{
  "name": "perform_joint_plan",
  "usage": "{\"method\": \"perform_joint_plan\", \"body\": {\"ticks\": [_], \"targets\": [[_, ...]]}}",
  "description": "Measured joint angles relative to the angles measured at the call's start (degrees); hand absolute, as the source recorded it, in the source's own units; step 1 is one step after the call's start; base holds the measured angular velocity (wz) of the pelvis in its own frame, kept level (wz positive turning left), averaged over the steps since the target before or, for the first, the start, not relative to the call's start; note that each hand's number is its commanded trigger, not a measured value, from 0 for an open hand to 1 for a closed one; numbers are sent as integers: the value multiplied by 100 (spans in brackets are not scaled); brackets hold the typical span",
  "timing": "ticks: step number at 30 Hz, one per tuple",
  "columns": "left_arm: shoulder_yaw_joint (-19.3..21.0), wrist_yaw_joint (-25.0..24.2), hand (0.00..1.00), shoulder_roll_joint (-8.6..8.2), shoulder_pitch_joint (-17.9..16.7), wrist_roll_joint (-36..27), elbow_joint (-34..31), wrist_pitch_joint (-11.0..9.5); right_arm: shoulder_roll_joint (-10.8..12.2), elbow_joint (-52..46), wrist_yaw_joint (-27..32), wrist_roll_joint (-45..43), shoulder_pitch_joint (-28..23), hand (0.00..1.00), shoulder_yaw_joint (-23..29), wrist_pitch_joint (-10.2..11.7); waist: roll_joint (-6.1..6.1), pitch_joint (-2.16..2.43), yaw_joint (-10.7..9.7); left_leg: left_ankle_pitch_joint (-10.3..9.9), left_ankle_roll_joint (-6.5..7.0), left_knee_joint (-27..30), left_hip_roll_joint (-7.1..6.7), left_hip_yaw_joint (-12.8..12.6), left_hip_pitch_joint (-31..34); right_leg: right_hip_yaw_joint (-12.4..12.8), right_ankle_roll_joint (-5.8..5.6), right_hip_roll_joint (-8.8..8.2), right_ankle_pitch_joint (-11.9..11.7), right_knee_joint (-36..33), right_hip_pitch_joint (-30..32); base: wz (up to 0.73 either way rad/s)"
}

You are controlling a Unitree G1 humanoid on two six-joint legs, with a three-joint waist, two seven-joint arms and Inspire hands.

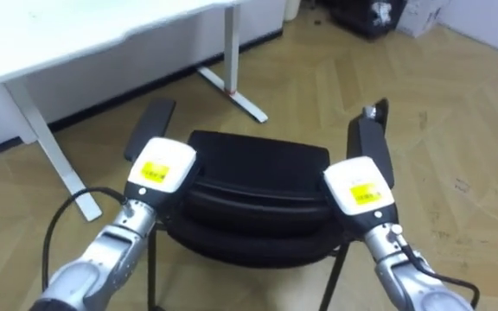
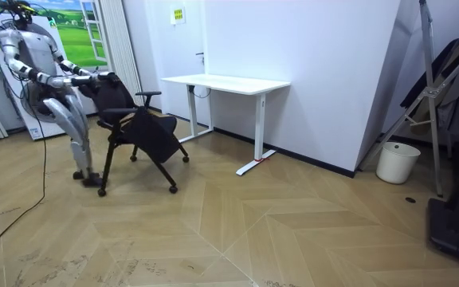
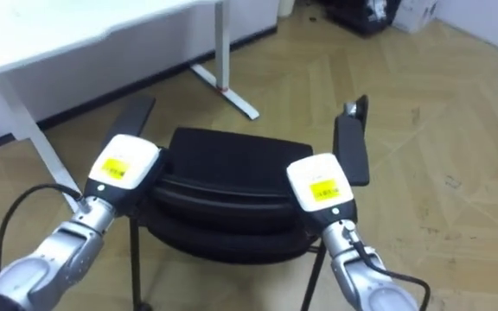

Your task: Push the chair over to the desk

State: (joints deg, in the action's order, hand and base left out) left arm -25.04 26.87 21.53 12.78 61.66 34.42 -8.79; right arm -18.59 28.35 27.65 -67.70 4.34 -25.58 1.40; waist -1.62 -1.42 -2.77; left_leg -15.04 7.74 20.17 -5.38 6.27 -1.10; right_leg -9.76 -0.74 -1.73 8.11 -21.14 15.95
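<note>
Left hand [image 1: 160, 168] and right hand [image 1: 359, 186] sit against the chair [image 1: 258, 168] back (fingers hidden, grip untellable); uneven pushing could swing it into the desk [image 1: 67, 34].

Bright, even indoor light is falling from above across the whole scene. The white backs of the left hand [image 1: 158, 168] and the right hand [image 1: 359, 186] are catching it strongly, glaring close to plain white around their yellow labels. Between the hands the black chair [image 1: 258, 186] is soaking up the light and showing little shading. Beyond the hands the white desk [image 1: 102, 39] is shining pale, and the wooden floor [image 1: 456, 130] is giving back a soft sheen. In the room view only a faint, diffuse shadow is lying beneath the chair.
</note>
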Motion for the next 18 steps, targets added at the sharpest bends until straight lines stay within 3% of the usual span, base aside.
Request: {"method": "perform_joint_plan", "body": {"ticks": [2,5,6,7,8,9,10,11,12,13,15,16,18], "targets": [[-4,-44,100,-30,-14,-28,1,4,-57,-12,-28,22,-4,100,4,49,-70,15,-53,-173,28,54,-135,132,-190,79,-8,-87,-281,562,-6,58],[9,-42,100,-94,-19,-81,-31,36,-156,-170,-133,32,7,100,68,70,-3,51,10,-596,-5,303,-147,297,-383,103,111,-105,-588,624,-68,30],[61,-38,100,-103,-16,-107,-29,54,-167,-197,-227,13,98,100,79,100,59,43,4,-755,-19,374,-55,356,-471,39,138,-54,-697,453,-95,19],[119,-36,100,-104,-6,-145,-5,59,-165,-219,-350,6,197,100,66,111,138,82,25,-904,-125,448,79,406,-571,-28,181,40,-679,215,-106,18],[149,-36,100,-107,-2,-153,-5,63,-170,-229,-393,5,242,100,58,112,172,100,45,-1002,-159,525,161,412,-620,-69,276,110,-611,77,-114,12],[213,-49,100,-124,13,-152,-17,64,-164,-209,-428,7,337,100,58,115,227,79,141,-1188,-317,882,336,197,-631,-168,439,215,-450,-220,-119,17],[252,-104,100,-162,91,-145,7,107,-156,-153,-493,7,459,100,60,108,236,56,179,-1161,-449,1658,478,-238,-397,-164,516,247,-283,-513,-162,27],[253,-134,100,-182,129,-139,48,128,-158,-97,-532,11,507,100,59,122,201,32,192,-1033,-621,2151,565,-425,-222,-139,539,282,-156,-625,-209,35],[251,-161,100,-222,132,-128,73,169,-155,-9,-594,14,564,100,54,175,158,37,252,-629,-824,2940,745,-667,71,-122,590,324,54,-768,-318,18],[251,-153,100,-252,97,-128,86,194,-149,37,-587,6,567,100,50,191,146,29,346,-96,-937,3563,919,-815,300,-141,655,379,202,-781,-482,10],[251,-115,100,-244,21,-128,64,204,-153,65,-577,6,556,100,48,262,98,21,423,438,-969,4086,1102,-947,576,-203,752,376,388,-780,-717,19],[249,-76,100,-235,-6,-119,51,210,-154,85,-569,23,554,100,48,289,33,3,484,421,-958,4156,1212,-1024,760,-223,749,360,495,-765,-857,20],[238,1,100,-236,-19,-81,36,211,-161,105,-571,23,555,100,40,304,-46,8,571,283,-919,3945,1355,-1074,1112,-331,782,312,609,-665,-1058,14]]}}
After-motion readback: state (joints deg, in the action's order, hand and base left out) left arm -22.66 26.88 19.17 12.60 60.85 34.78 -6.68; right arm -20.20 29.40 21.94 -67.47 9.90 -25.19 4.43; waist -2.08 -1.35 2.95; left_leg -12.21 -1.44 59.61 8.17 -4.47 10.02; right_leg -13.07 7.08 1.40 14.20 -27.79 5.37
